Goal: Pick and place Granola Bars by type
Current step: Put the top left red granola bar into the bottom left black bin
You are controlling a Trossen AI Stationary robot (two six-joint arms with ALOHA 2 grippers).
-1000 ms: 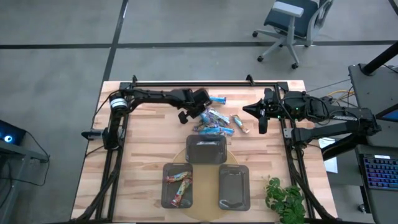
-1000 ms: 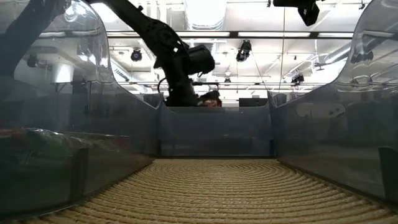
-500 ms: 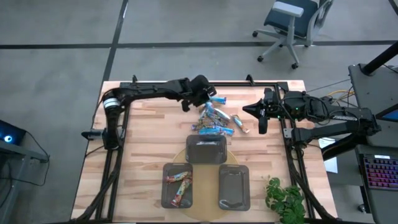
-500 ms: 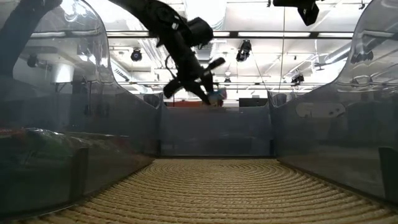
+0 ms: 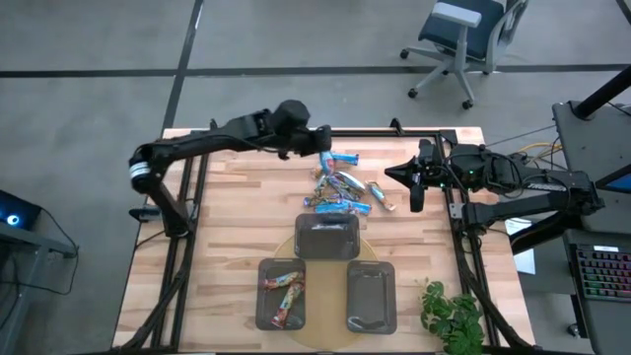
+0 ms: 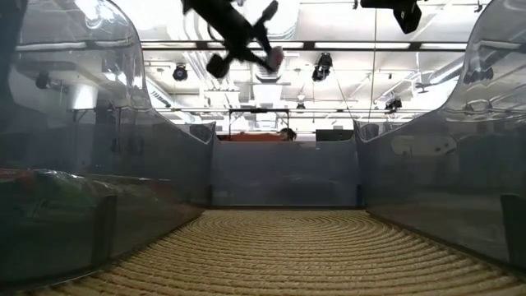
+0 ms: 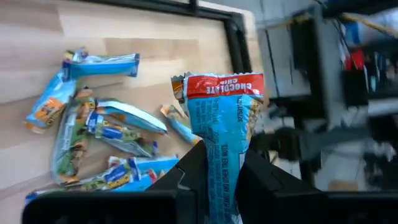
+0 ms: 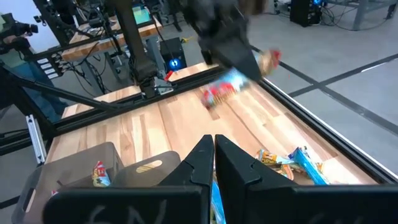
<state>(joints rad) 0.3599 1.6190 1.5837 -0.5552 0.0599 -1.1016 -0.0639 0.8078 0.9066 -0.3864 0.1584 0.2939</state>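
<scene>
while held aloft: left gripper [image 7: 214, 171] clenches blue bar [image 7: 221, 134], upper centre
step: carrying
next: lower into matching tray [image 5: 327, 238]
right gripper [image 8: 211, 155]: pinched closed, empty

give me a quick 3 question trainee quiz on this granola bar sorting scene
1. True or false: the left gripper holds a blue granola bar lifted off the table.
2. Which dark tray already has bars in it? A) front-left tray B) front-right tray C) middle tray
3. Fill in: the right gripper waits beside the loose pile of bars, holding ____.

Key: 1 true; 2 A; 3 nothing
</scene>
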